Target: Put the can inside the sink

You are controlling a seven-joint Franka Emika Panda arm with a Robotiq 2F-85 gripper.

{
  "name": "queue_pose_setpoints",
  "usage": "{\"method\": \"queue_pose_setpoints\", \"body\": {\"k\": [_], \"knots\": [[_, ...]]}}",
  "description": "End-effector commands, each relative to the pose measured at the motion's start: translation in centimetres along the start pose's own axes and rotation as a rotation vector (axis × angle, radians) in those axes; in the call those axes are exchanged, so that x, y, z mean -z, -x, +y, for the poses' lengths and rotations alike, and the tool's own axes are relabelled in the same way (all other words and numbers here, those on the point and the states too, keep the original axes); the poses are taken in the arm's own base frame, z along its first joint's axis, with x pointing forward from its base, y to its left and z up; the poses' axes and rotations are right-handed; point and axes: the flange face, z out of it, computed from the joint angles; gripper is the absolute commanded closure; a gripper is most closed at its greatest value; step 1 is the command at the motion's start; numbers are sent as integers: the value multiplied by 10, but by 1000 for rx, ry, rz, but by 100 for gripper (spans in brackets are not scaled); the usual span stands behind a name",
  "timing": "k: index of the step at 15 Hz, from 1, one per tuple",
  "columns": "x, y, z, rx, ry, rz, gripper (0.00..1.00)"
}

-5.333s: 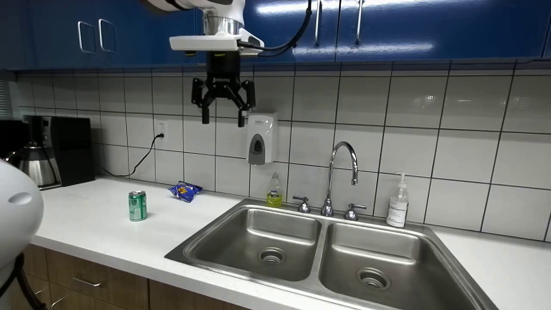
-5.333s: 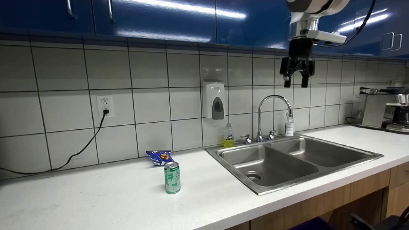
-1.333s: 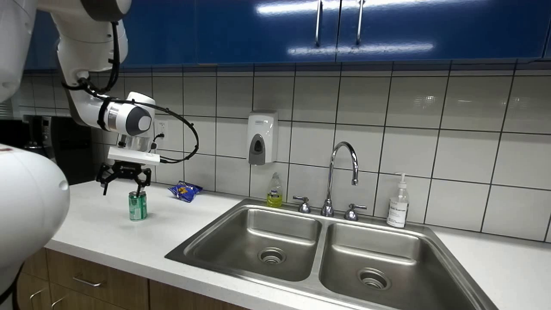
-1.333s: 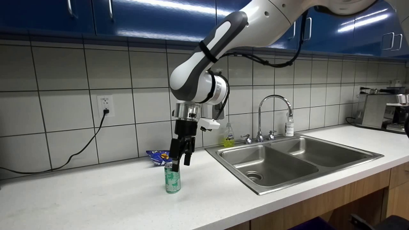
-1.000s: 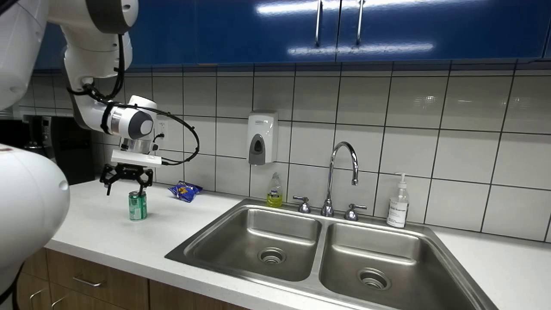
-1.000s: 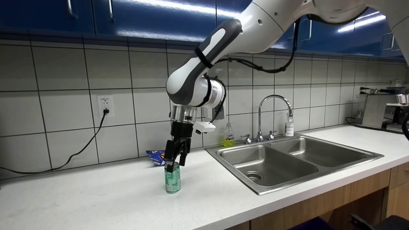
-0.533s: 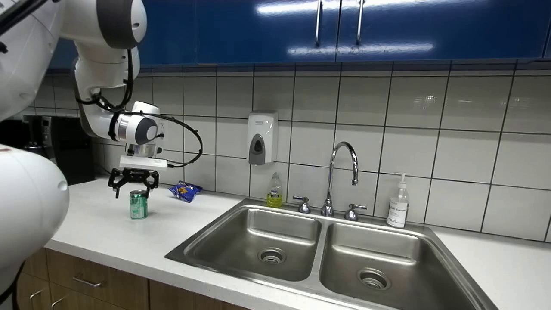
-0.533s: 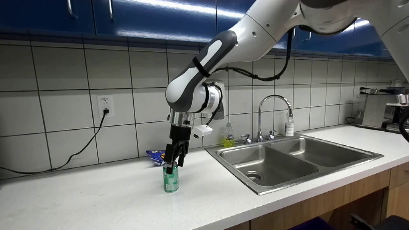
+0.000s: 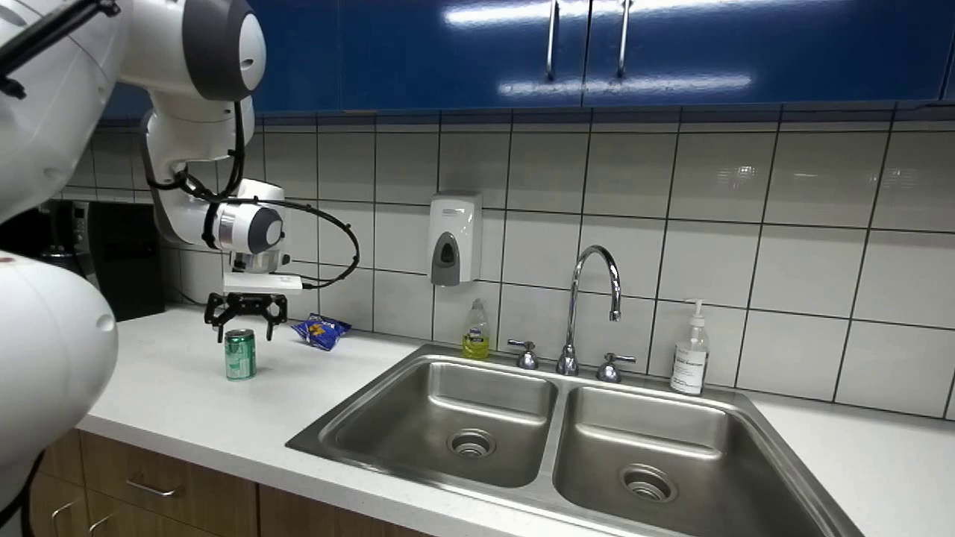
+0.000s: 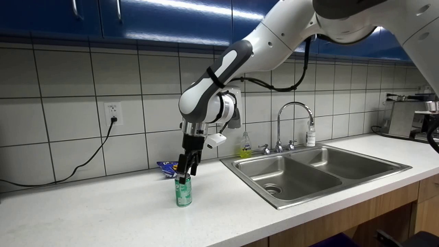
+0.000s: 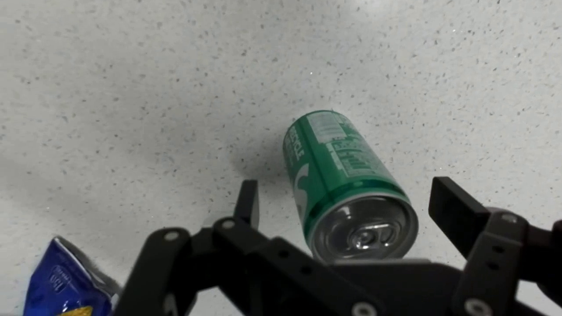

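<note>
The green can (image 9: 240, 356) with a silvery top stands upright on the white counter, left of the sink (image 9: 485, 384). It also shows in an exterior view (image 10: 184, 193) and in the wrist view (image 11: 342, 171). My gripper (image 9: 245, 335) is open, pointing down over the can's top. In the wrist view the gripper's fingers (image 11: 347, 197) stand on either side of the can, with a gap on each side. In an exterior view the gripper (image 10: 188, 176) partly hides the can's top. The double-basin sink, also in an exterior view (image 10: 295, 175), has nothing in its basins.
A blue packet (image 9: 321, 330) lies behind the can near the wall; it shows in the wrist view (image 11: 66, 281). A yellow soap bottle (image 9: 476, 335), chrome faucet (image 9: 573, 313) and white pump bottle (image 9: 689, 358) stand behind the sink. A dispenser (image 9: 454, 239) hangs on the wall.
Over five seconds my gripper has come from high near the cabinets down to the can. In the last second it has shifted sideways, centring over the can, which has moved very slightly.
</note>
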Motion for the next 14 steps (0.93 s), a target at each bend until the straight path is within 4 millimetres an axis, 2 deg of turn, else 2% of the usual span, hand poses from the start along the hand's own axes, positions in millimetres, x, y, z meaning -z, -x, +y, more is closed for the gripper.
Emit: {"method": "queue_pose_setpoints", "body": {"k": [1,14], "knots": [[1,-7,7,5,17,-1,0],[-4,-10,-4,33,18,-30,0]]}}
